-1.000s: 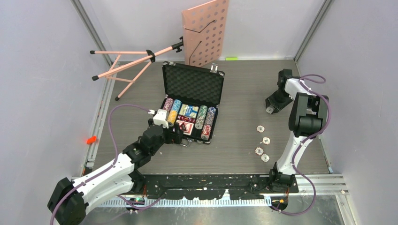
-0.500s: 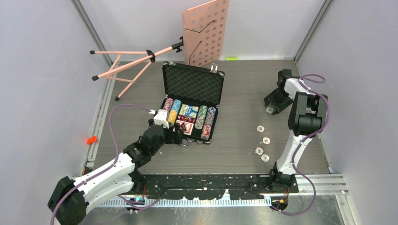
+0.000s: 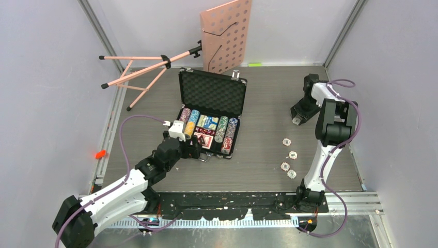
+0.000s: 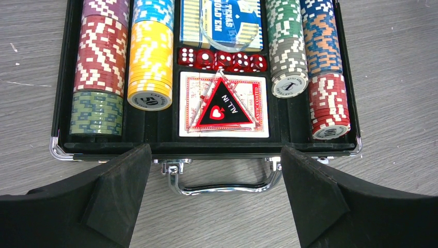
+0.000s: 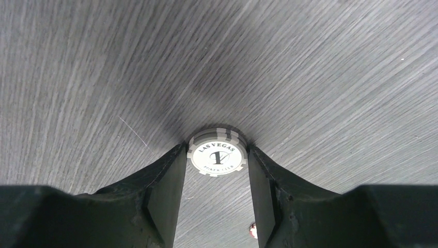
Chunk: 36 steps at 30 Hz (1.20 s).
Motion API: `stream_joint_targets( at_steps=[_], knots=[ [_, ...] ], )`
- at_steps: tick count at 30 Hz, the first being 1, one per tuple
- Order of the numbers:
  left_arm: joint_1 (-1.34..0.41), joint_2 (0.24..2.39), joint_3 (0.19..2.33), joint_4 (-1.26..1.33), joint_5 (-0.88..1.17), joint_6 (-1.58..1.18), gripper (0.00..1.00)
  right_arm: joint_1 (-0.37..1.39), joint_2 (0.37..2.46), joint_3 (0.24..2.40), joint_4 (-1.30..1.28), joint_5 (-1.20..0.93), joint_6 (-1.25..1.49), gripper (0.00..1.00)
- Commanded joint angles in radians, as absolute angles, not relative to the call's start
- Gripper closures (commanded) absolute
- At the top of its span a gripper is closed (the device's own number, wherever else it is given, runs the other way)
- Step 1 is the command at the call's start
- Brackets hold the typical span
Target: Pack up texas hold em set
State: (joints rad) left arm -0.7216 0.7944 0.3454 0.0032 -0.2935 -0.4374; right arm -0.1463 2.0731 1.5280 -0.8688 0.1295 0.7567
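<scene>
Right pincer (image 5: 217, 149) shifted, clasping chip (image 5: 217, 156)

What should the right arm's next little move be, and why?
Probably lift the white chip slightly off the table. The right gripper seems to pinch it by its edges, and the open case where the other chips sit lies well to its left.
</scene>
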Motion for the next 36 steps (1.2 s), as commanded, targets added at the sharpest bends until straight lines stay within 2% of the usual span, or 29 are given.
stream_joint_targets(
  at_steps=[1, 7, 8, 16, 23, 27, 36],
  knots=[
    [-0.719, 0.805, 0.358, 0.026, -0.313, -0.440, 0.01, -0.137, 2.139, 1.522, -0.904, 0.177, 0.746, 0.48],
    [-0.719, 0.811, 0.359, 0.029, -0.306, -0.439, 0.00, -0.137, 2.021, 1.437, -0.871, 0.134, 0.750, 0.57],
    [-0.719, 0.810, 0.359, 0.029, -0.303, -0.439, 0.00, -0.137, 2.007, 1.427, -0.869, 0.125, 0.749, 0.61],
    [-0.720, 0.808, 0.341, 0.068, -0.264, -0.434, 0.01, -0.089, 1.820, 1.246, -0.837, -0.109, 0.737, 0.69],
    [-0.723, 0.884, 0.349, 0.159, -0.148, -0.462, 0.01, 0.061, 1.632, 1.177, -0.881, -0.146, 0.730, 0.70],
    [-0.764, 0.929, 0.391, 0.200, -0.118, -0.545, 0.06, 0.109, 1.540, 1.166, -0.906, -0.173, 0.739, 0.70],
    [-0.915, 1.107, 0.497, 0.511, -0.106, -0.759, 0.11, 0.213, 1.350, 1.068, -0.832, -0.277, 0.855, 0.70]
  ],
)
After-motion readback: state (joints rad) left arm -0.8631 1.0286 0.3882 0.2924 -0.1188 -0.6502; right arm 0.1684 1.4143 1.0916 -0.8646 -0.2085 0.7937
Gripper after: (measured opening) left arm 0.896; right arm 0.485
